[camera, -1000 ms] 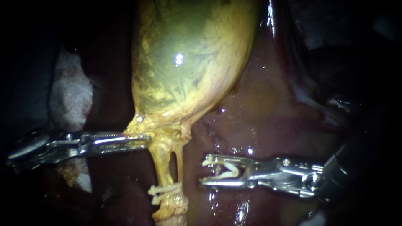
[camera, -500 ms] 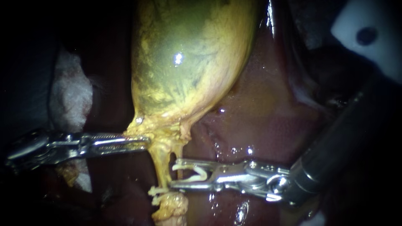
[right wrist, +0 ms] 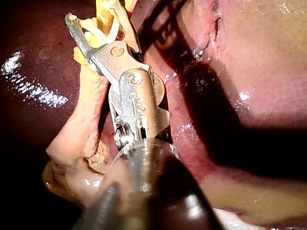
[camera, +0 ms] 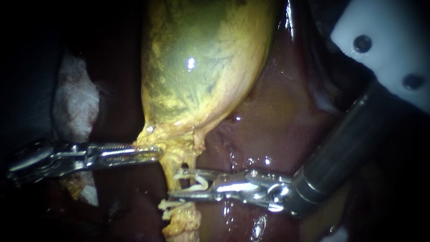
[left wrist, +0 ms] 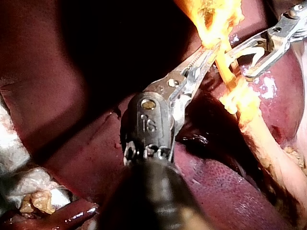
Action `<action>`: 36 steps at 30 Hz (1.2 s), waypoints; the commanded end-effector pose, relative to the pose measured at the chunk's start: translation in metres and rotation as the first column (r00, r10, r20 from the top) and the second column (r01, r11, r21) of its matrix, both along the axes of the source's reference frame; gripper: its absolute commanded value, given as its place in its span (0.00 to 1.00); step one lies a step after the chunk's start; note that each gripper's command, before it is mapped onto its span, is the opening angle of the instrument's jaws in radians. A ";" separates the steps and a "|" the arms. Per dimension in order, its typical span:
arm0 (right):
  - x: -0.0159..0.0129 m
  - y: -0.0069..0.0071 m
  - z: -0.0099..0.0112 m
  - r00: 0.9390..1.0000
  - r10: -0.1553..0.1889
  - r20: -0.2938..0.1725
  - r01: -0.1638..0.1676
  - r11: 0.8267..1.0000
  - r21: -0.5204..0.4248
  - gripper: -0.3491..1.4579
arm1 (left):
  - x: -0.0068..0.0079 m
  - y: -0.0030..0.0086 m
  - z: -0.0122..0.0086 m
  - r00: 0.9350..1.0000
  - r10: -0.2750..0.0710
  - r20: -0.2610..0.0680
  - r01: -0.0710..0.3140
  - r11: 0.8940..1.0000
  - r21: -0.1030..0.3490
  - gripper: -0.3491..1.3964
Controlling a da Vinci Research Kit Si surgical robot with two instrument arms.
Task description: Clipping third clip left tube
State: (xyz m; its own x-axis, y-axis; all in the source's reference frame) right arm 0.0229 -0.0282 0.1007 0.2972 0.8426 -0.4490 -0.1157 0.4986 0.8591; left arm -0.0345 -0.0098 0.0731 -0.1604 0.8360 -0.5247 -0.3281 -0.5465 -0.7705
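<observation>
Straddling the left tube (camera: 167, 169) just above white clips (camera: 174, 205), right instrument (camera: 174, 183) jaws wide apart holding a loaded clip (camera: 198, 183), left instrument (camera: 151, 153) jaws clamped on gallbladder (camera: 201, 67) neck edge, bare liver (camera: 277, 125) open rightward.

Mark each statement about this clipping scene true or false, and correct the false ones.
1. The right instrument carries a white clip between its jaws. True.
2. The tube under the gallbladder bears no clips. False: placed clips sit across it, just below the right instrument's jaws.
3. The left instrument grips the gallbladder's lower end. True.
4. The right instrument's jaws hang over the liver, far from the tube. False: their tips have reached the tube, one jaw above and one below the spot.
</observation>
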 end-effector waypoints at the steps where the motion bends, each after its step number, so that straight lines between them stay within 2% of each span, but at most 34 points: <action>1: 0.0000 -0.0001 0.0003 1.000 -0.005 0.004 0.005 1.000 -0.001 0.46 | 0.0000 0.0000 0.0000 1.000 0.000 0.000 0.000 1.000 -0.001 0.00; 9: 0.0000 -0.0001 0.0018 1.000 -0.011 0.019 0.011 1.000 -0.001 0.46 | 0.0000 0.0000 -0.0001 1.000 0.000 0.000 0.000 1.000 -0.001 0.00; 36: -0.0007 0.0009 0.0028 0.999 -0.004 0.032 0.003 1.000 0.003 0.48 | -0.0001 -0.0001 -0.0004 1.000 -0.003 -0.002 0.003 1.000 0.000 0.00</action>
State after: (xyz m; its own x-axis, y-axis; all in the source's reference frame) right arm 0.0221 -0.0272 0.1035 0.3140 0.8432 -0.4363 -0.1431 0.4963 0.8563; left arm -0.0347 -0.0100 0.0726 -0.1590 0.8361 -0.5250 -0.3302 -0.5462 -0.7698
